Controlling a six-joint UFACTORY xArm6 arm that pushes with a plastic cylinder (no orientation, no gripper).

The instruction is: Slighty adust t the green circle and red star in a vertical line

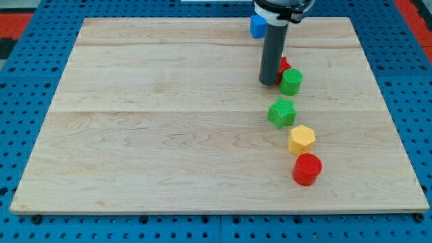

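Observation:
The green circle sits on the wooden board at the view's upper right. The red star is mostly hidden behind my rod and the green circle; only a small red part shows just above the circle. My tip rests on the board just left of the green circle and below-left of the red star, very close to both.
A green star lies below the green circle. A yellow hexagon and a red cylinder follow toward the view's bottom right. A blue block sits at the top edge behind the rod.

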